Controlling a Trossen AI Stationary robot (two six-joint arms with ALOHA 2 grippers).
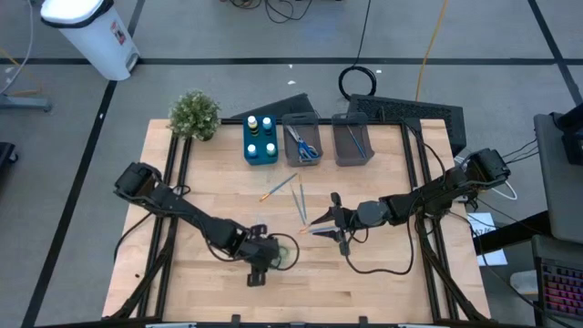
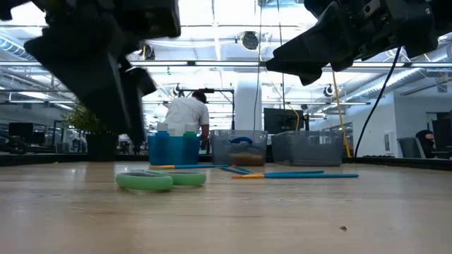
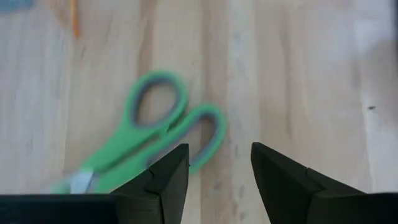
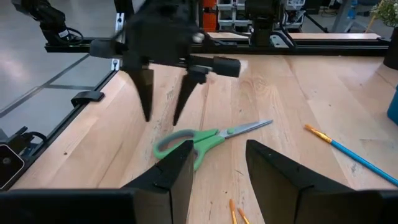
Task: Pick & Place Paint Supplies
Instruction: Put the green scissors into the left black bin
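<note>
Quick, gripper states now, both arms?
Left gripper: open, empty, above the green scissors.
Right gripper: open, empty.

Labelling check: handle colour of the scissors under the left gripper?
Green scissors, grey inside the loops; left wrist view shows it best.

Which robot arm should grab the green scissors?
Probably the left. The left gripper hovers open right over the green scissors; the right gripper, also open, sits farther off, near the brushes.
</note>
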